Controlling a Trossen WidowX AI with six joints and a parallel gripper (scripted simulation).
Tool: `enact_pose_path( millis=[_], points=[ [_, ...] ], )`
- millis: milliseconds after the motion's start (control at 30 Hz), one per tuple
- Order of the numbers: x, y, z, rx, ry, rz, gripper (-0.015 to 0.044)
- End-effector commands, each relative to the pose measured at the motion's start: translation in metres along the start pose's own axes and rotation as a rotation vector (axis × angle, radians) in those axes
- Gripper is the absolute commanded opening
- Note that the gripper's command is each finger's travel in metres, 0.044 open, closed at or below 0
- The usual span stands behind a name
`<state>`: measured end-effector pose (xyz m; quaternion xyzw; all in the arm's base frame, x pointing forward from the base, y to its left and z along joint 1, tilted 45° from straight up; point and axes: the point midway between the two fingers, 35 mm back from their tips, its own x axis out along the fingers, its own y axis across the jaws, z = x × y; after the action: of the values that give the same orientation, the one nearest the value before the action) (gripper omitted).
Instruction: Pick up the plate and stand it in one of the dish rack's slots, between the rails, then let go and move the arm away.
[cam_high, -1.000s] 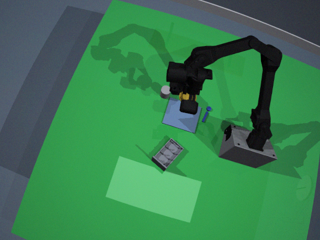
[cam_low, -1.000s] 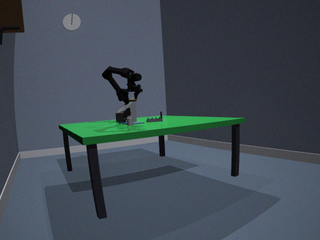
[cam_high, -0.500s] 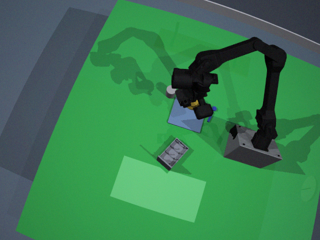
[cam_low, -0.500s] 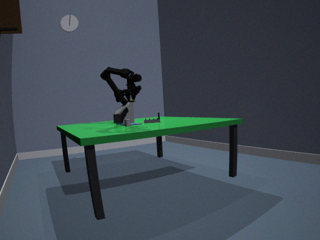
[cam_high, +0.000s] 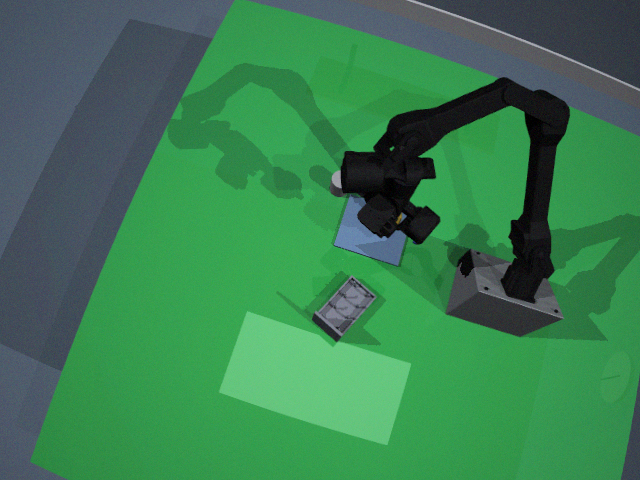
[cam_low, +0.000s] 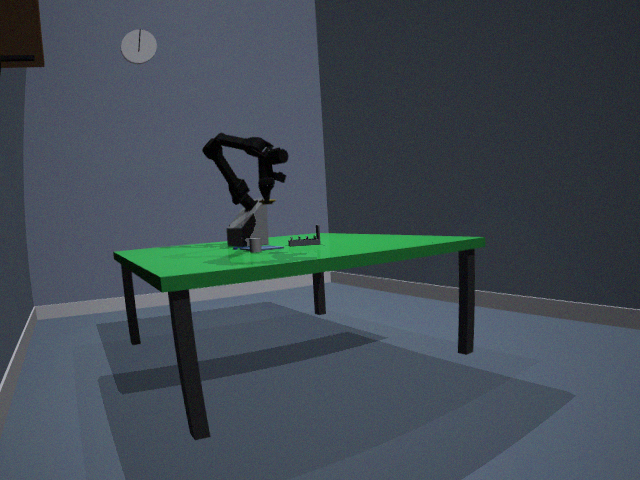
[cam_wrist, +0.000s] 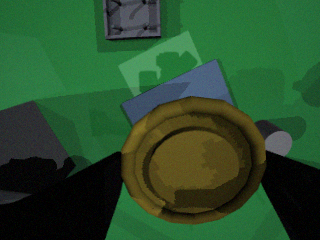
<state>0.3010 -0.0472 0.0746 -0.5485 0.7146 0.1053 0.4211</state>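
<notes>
My gripper (cam_high: 397, 221) (cam_low: 267, 198) (cam_wrist: 191, 159) is shut on the round yellow-brown plate (cam_wrist: 194, 160) (cam_low: 271, 200) and holds it in the air above the table, over the blue mat (cam_high: 361, 238) (cam_wrist: 200, 83). In the top view only a sliver of the plate (cam_high: 399, 219) shows between the black fingers. The grey dish rack (cam_high: 345, 305) (cam_low: 305, 240) stands on the green table, in front of the mat and apart from it. Its slots hold nothing.
A grey cup (cam_high: 336, 181) (cam_low: 254, 244) (cam_wrist: 276, 140) stands by the mat's far corner. The arm's grey base block (cam_high: 491, 302) sits to the right of the rack. A pale green rectangle (cam_high: 315, 377) of reflected light shows on the table in front of the rack in the top view.
</notes>
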Motion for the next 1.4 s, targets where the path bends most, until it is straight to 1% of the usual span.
enact_pose_path(
  millis=[0,1367],
  points=[
    [0.001,0.006,0.006,-0.140,-0.001,0.004,0.0000],
    [0.003,0.049,0.044,-1.554,0.002,0.007,0.0000]
  ],
)
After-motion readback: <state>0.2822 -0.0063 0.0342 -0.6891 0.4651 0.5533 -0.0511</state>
